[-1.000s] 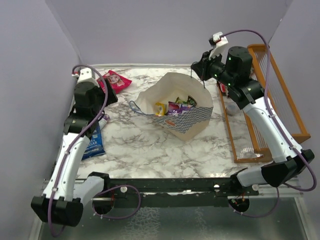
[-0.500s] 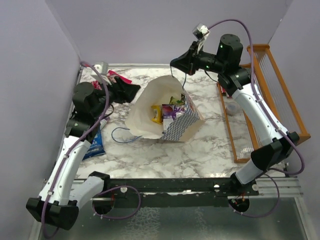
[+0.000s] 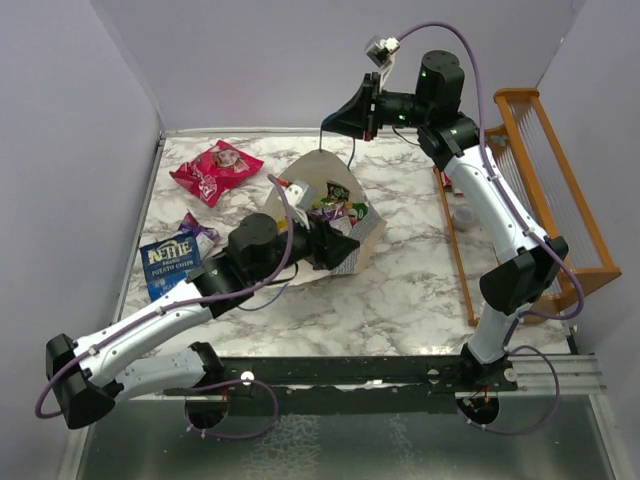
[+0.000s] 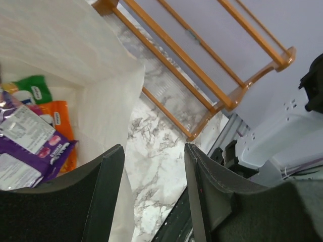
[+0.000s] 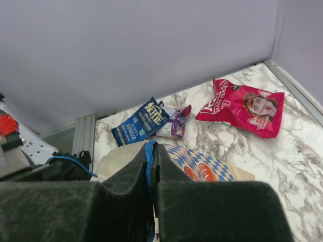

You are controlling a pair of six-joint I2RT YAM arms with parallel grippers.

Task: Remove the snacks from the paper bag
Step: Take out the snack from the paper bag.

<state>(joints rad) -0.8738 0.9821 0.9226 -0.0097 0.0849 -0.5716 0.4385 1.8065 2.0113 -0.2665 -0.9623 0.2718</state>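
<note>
Cream paper bag (image 3: 330,172), blue-and-white check on its side, sits tipped over on the marble counter (image 3: 400,290). Its mouth is turned toward your left arm. Your right fingers (image 5: 126,191) are clenched on the blue cord handle (image 5: 149,151), holding it up above the far part of the counter. Whether the bag's base touches the counter cannot be told.

Your left fingers (image 4: 108,186) are at the bag's mouth, spread apart and grasping nothing. In the wrist view the edge of the bag's cream wall runs through the gap between them.

Snacks lie inside the bag: a purple packet (image 4: 30,151) in front, an orange packet (image 4: 63,123) just behind it and a green packet (image 4: 33,88) deeper in.

Three snacks are already out on the counter, well to the left of the bag. The pink-red bag (image 3: 215,170) is near the far left corner and the dark blue chips bag (image 3: 168,262) is by the left edge. A small purple pack (image 3: 205,232) lies just beside the chips.

An orange wooden rack (image 3: 530,190) lines the right side, apart from the bag.
</note>
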